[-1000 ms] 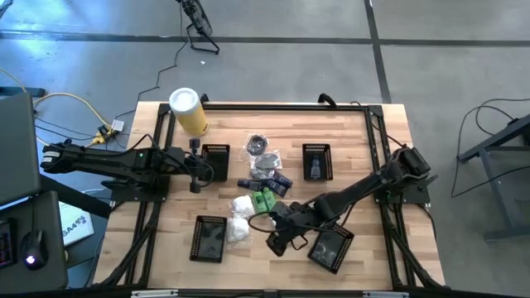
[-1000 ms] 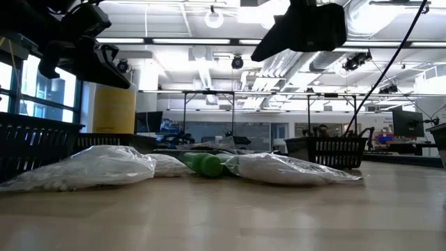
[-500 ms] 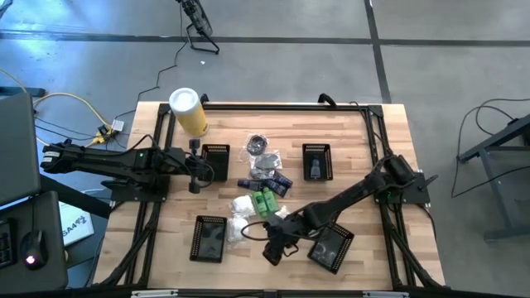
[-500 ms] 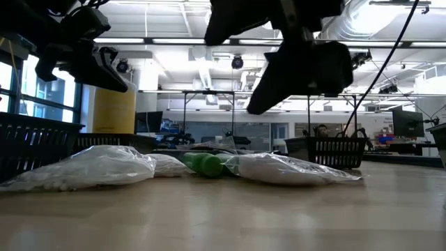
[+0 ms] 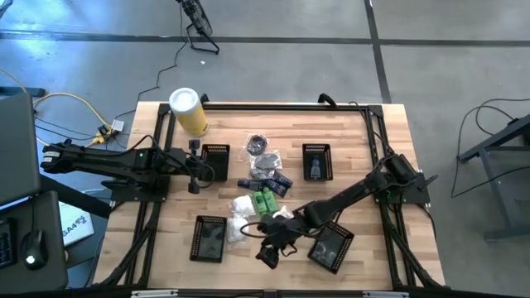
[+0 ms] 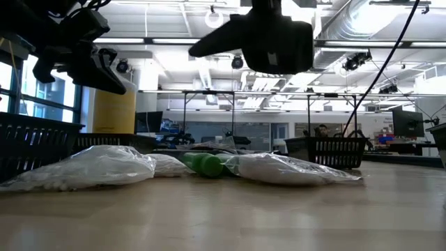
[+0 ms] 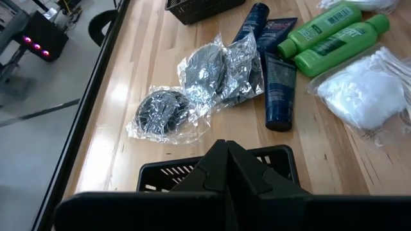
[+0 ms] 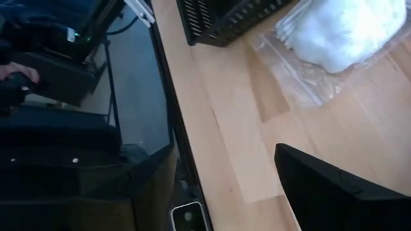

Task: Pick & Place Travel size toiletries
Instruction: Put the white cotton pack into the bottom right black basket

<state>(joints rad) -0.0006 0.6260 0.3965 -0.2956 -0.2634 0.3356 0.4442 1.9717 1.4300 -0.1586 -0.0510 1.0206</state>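
Toiletries lay heaped mid-table: green bottles [image 5: 265, 201], blue tubes [image 7: 279, 77], silvery packets [image 7: 192, 90], white packets [image 5: 240, 225]. We saw the right gripper [image 5: 267, 256] near the table's front edge, just beside the white packets, fingers spread wide, holding nothing. The left gripper [image 5: 196, 174] hung pinched shut and empty over a basket [image 7: 192, 172] at left.

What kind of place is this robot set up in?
Probably a robotics lab or workshop in an industrial hall: a wooden table on a bare concrete floor, exposed ceiling ducts with strip lights, and more framed workstations behind.
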